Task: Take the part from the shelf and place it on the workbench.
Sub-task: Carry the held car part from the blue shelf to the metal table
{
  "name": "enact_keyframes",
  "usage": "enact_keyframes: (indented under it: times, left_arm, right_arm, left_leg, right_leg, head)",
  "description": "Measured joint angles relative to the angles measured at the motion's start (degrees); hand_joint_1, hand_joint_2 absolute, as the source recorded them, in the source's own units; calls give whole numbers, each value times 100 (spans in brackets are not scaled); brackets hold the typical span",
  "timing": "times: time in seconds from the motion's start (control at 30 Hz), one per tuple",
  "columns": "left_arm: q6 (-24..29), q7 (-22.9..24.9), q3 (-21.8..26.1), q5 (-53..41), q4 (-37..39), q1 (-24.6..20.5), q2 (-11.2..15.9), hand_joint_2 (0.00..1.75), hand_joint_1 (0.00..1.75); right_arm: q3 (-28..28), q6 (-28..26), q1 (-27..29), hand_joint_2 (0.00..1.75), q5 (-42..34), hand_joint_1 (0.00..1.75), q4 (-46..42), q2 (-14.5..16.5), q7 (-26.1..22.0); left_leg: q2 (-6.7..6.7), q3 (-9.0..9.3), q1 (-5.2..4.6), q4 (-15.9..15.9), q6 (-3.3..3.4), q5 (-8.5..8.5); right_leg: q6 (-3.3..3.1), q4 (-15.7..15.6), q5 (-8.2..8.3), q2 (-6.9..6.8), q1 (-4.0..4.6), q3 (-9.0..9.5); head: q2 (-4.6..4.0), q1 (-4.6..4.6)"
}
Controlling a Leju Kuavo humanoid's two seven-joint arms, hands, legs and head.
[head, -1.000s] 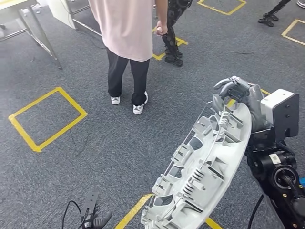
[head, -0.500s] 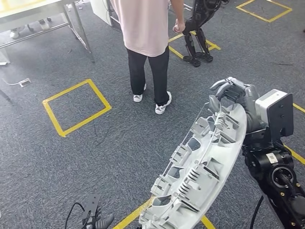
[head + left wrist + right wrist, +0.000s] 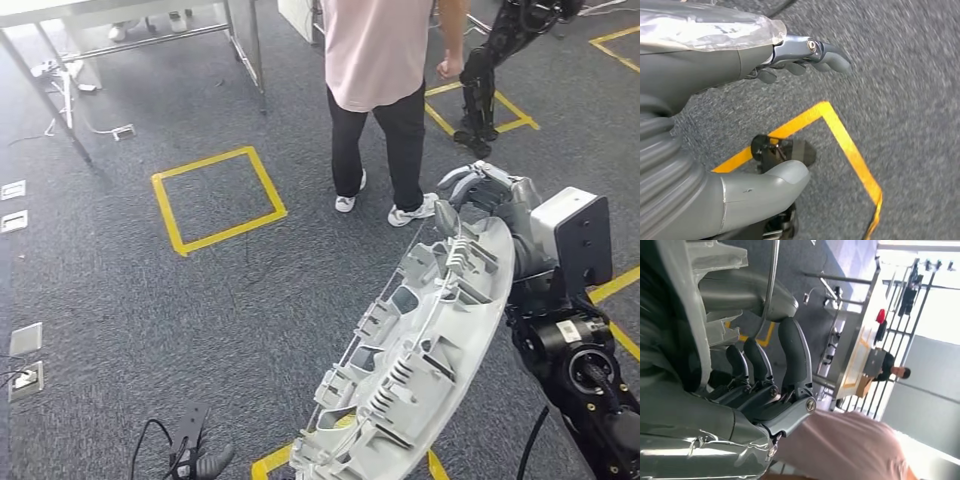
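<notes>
The right robot hand (image 3: 490,195) grips the upper end of the long grey ribbed plastic part (image 3: 411,350), fingers (image 3: 793,352) wrapped over its edge; the part slopes down across the robot's front, above the carpet. The left robot hand (image 3: 753,100) hangs with fingers spread, holding nothing. A person (image 3: 381,60) stands ahead, near a metal-legged worktop (image 3: 151,15), probably the goal. Carrying well means a firm grip, a slow turn, and swinging the free end wide of the person.
</notes>
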Motion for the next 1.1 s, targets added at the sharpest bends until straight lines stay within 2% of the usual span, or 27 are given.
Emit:
enact_keyframes:
  times: [0.03, 0.07, 0.1, 0.13, 0.17, 0.23, 0.3, 0.37, 0.4, 0.43, 0.47, 0.5, 0.53, 0.57, 0.6, 0.63, 0.67, 0.7, 0.77, 0.8, 0.87, 0.9, 0.93, 0.97, 1.03, 1.07, 1.1]
  left_arm:
    - [1, 1, 0, 1, 0, -4, -2, 175, 0]
    - [2, 1, -1, 2, 0, -5, -8, 175, 0]
    - [3, 2, -1, 2, 0, -3, -13, 175, 0]
    - [3, 5, -2, 3, 0, 0, -17, 175, 0]
    - [2, 9, -2, 4, 0, 2, -22, 175, 0]
    - [-6, 21, -2, 9, 0, 0, -32, 175, 0]
    - [-17, 33, -2, 17, 0, -1, -44, 175, 0]
    - [-30, 39, -2, 21, 1, 19, -39, 175, 0]
    - [-34, 40, -3, 22, -1, 34, -37, 175, 0]
    - [-39, 40, -3, 23, -2, 43, -34, 175, 0]
    - [-42, 40, -3, 23, -2, 39, -31, 175, 0]
    - [-45, 40, -4, 23, -4, 30, -37, 175, 0]
    - [-49, 40, -3, 23, -4, 19, -36, 175, 0]
    - [-52, 40, -4, 23, -4, 11, -37, 175, 0]
    - [-54, 40, -4, 23, -4, 11, -38, 175, 0]
    - [-54, 40, -4, 24, -4, 15, -36, 175, 0]
    - [-55, 40, -4, 25, -3, 20, -32, 175, 0]
    - [-56, 40, -4, 25, -3, 21, -27, 175, 0]
    - [-63, 47, -4, 20, -4, 7, -22, 175, 0]
    - [-66, 56, -4, 15, -4, 0, -22, 175, 0]
    - [-69, 85, -4, 4, -4, -4, -23, 175, 0]
    - [-69, 100, -4, 0, -4, 1, -23, 175, 0]
    - [-69, 110, -4, -1, -4, 3, -23, 175, 0]
    - [-70, 115, -4, -1, -4, 0, -23, 175, 0]
    - [-76, 119, -4, 2, -4, -9, -25, 175, 0]
    - [-84, 119, -4, 7, -4, -12, -27, 175, 0]
    - [-96, 119, -4, 16, -4, -9, -29, 175, 0]
  right_arm:
    - [10, 27, -3, 175, 0, 175, 13, 1, -7]
    - [24, 54, -4, 175, -1, 175, 32, 4, -9]
    - [41, 77, -9, 175, -1, 175, 53, 9, -12]
    - [59, 101, -22, 175, -1, 175, 74, 20, -15]
    - [78, 116, -44, 175, -1, 175, 94, 33, -20]
    - [116, 147, -109, 175, -1, 175, 125, 59, -43]
    - [151, 169, -169, 175, -1, 175, 151, 82, -66]
    - [181, 180, -207, 175, -1, 175, 178, 120, -72]
    - [194, 182, -224, 175, -1, 175, 191, 145, -72]
    - [205, 183, -243, 175, -1, 175, 201, 172, -74]
    - [213, 184, -261, 175, -1, 175, 207, 194, -77]
    - [222, 185, -273, 175, -1, 175, 214, 208, -79]
    - [231, 185, -279, 175, -1, 175, 223, 216, -79]
    - [241, 185, -280, 175, -1, 175, 236, 217, -77]
    - [253, 185, -278, 175, -1, 175, 251, 219, -75]
    - [262, 185, -278, 175, -1, 175, 264, 222, -74]
    - [269, 185, -280, 175, -1, 175, 272, 227, -75]
    - [273, 185, -288, 175, -1, 175, 278, 233, -77]
    - [274, 186, -323, 175, -1, 175, 287, 245, -83]
    - [277, 186, -351, 175, -4, 175, 294, 249, -87]
    - [287, 187, -406, 175, -22, 175, 303, 254, -93]
    - [293, 186, -427, 175, -37, 175, 304, 255, -94]
    - [298, 186, -441, 175, -51, 175, 304, 255, -93]
    - [301, 185, -451, 175, -66, 175, 304, 255, -92]
    - [308, 186, -453, 175, -86, 175, 310, 254, -89]
    - [314, 186, -446, 175, -95, 175, 316, 254, -87]
    - [319, 188, -436, 175, -105, 175, 326, 253, -86]
  left_leg:
    - [-73, 0, -10, 1, 23, 1]
    - [-159, 1, -23, 2, 33, 2]
    - [-248, 4, -37, 3, 39, 2]
    - [-343, 9, -49, 6, 41, 3]
    - [-434, 17, -57, 9, 41, 3]
    - [-599, 17, -64, 19, 29, 10]
    - [-737, -24, -45, 25, -20, 40]
    - [-873, -65, -22, -7, -102, 89]
    - [-846, -82, -22, -2, -127, 86]
    - [-715, -133, -25, 83, -149, 26]
    - [-516, -240, -30, 297, -168, -101]
    - [-280, -401, -18, 631, -190, -284]
    - [-115, -602, -3, 1042, -229, -481]
    - [-33, -780, 10, 1410, -269, -624]
    - [2, -877, 20, 1620, -303, -675]
    - [22, -855, 26, 1607, -328, -622]
    - [53, -702, 28, 1345, -341, -473]
    - [142, -454, 26, 917, -344, -285]
    - [325, -44, -5, 178, -303, -48]
    - [366, 39, -20, 11, -262, -17]
    - [256, 28, -33, -16, -165, -33]
    - [192, 33, -25, -19, -125, -38]
    - [132, 44, -14, -28, -86, -39]
    - [73, 58, -1, -40, -46, -37]
    - [-47, 71, 1, -48, 8, -38]
    - [-118, 71, -5, -46, 23, -40]
    - [-196, 73, -12, -43, 27, -42]
  right_leg:
    - [-3, 442, -188, 115, 5, -215]
    - [-10, 794, -294, 171, 10, -398]
    - [-23, 955, -285, 198, 14, -502]
    - [-47, 877, -156, 219, 15, -497]
    - [-79, 580, 64, 263, 16, -387]
    - [-150, -235, 483, 515, 13, -61]
    - [-190, -670, 615, 712, 23, 111]
    - [-225, -740, 617, 638, 34, 142]
    - [-254, -780, 640, 561, 27, 163]
    - [-290, -828, 666, 482, 12, 187]
    - [-321, -874, 690, 394, -5, 208]
    - [-340, -895, 702, 308, -3, 218]
    - [-353, -901, 702, 218, -1, 218]
    - [-355, -900, 699, 124, 1, 215]
    - [-353, -899, 693, 34, 3, 214]
    - [-345, -897, 686, -53, 2, 215]
    - [-330, -893, 675, -132, 0, 220]
    - [-306, -884, 657, -204, 1, 230]
    - [-246, -857, 611, -323, 35, 241]
    - [-215, -846, 590, -372, 58, 249]
    - [-157, -846, 561, -471, 75, 276]
    - [-122, -833, 529, -464, 62, 286]
    - [-92, -758, 456, -370, 41, 265]
    - [-71, -560, 324, -222, 23, 184]
    - [-55, 205, -51, 105, 7, -172]
    - [-54, 631, -206, 173, 8, -386]
    - [-57, 915, -264, 201, 10, -543]
  head:
    - [0, 10]
    - [0, 17]
    - [0, 23]
    - [0, 25]
    - [0, 25]
    - [0, 27]
    - [0, 28]
    - [0, 31]
    - [0, 31]
    - [0, 17]
    - [0, -5]
    - [0, -28]
    - [0, -52]
    - [0, -63]
    - [0, -69]
    - [0, -74]
    - [0, -81]
    - [0, -91]
    - [-1, -115]
    - [-1, -114]
    - [-1, -90]
    - [-1, -80]
    - [-1, -72]
    - [-1, -57]
    - [0, -19]
    - [0, -3]
    - [0, 7]
